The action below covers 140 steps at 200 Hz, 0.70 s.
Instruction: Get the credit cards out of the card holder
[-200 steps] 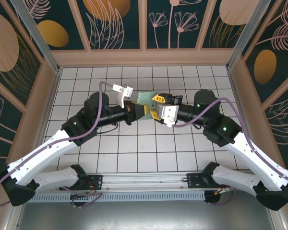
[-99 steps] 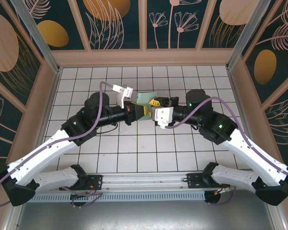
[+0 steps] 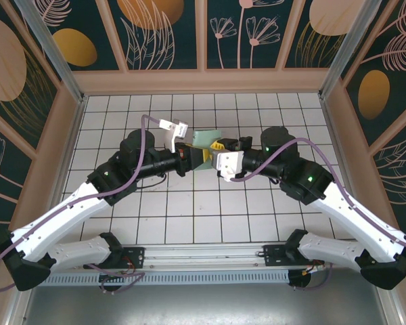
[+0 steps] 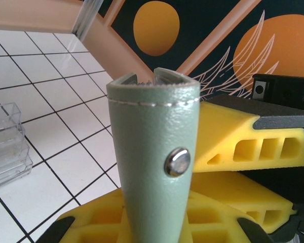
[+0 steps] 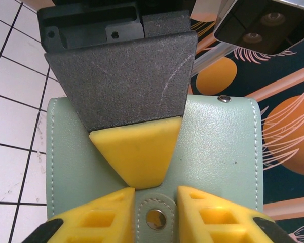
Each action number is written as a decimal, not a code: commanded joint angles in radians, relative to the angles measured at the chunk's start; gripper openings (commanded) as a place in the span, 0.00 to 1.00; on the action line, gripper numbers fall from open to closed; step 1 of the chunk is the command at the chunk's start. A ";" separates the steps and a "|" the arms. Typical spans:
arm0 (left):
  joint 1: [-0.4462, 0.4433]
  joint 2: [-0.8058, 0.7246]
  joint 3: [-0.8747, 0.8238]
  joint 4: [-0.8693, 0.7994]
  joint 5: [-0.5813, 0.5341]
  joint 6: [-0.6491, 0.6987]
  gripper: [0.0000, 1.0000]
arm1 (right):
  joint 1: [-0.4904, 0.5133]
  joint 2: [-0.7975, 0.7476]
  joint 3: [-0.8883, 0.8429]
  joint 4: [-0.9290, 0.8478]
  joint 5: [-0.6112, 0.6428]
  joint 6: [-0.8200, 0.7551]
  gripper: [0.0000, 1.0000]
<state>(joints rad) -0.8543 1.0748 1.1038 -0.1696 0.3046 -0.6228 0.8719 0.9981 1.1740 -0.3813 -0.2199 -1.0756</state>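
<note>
The card holder (image 3: 204, 139) is a pale grey-green wallet, folded shut and held off the tiled floor between the two arms. My left gripper (image 3: 200, 156) is shut on it, and the wallet stands edge-on between its yellow fingers (image 4: 91, 228). My right gripper (image 5: 156, 205) faces the wallet's flat side (image 5: 218, 152). Its two yellow fingertips sit tight against either edge of the snap tab (image 5: 155, 218). One of the left gripper's fingers (image 5: 136, 152) lies across that same face. The credit cards are hidden inside the folded wallet.
A clear plastic tray (image 4: 7, 147) stands on the white tiled floor (image 3: 189, 217) to the left of the wallet in the left wrist view. Patterned walls (image 3: 203, 34) enclose the floor at the back and sides.
My right gripper's jaws have narrowed round the snap tab. The left arm has held still with the wallet.
</note>
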 commanded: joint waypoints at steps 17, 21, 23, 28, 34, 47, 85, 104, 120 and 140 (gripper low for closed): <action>-0.008 -0.024 0.034 0.051 0.049 0.007 0.00 | -0.002 0.006 0.026 0.025 0.068 -0.003 0.20; -0.008 -0.027 0.034 0.050 0.040 0.009 0.00 | -0.002 0.005 0.026 0.025 0.069 -0.003 0.20; -0.009 -0.029 0.034 0.050 0.036 0.009 0.00 | -0.002 0.003 0.026 0.025 0.070 0.000 0.20; -0.008 -0.032 0.034 0.047 0.026 0.011 0.00 | -0.002 0.002 0.025 0.025 0.070 0.000 0.20; -0.009 -0.036 0.036 0.044 0.013 0.012 0.00 | -0.002 -0.002 0.025 0.024 0.071 0.003 0.19; -0.009 -0.044 0.042 0.028 -0.026 0.011 0.00 | -0.002 -0.010 0.021 0.024 0.073 0.006 0.18; -0.009 -0.059 0.064 -0.021 -0.118 0.009 0.00 | 0.000 -0.039 0.007 -0.001 0.071 0.005 0.14; -0.008 -0.064 0.064 -0.015 -0.118 0.009 0.00 | -0.001 -0.047 0.008 -0.022 0.064 0.004 0.11; -0.008 -0.064 0.065 -0.010 -0.108 0.007 0.00 | 0.000 -0.055 0.007 -0.033 0.058 0.004 0.10; -0.009 -0.049 0.066 0.001 -0.054 0.015 0.00 | 0.002 -0.062 0.004 -0.015 0.063 0.011 0.18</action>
<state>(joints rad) -0.8585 1.0245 1.1404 -0.2111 0.2077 -0.6224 0.8719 0.9596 1.1740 -0.3985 -0.1753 -1.0752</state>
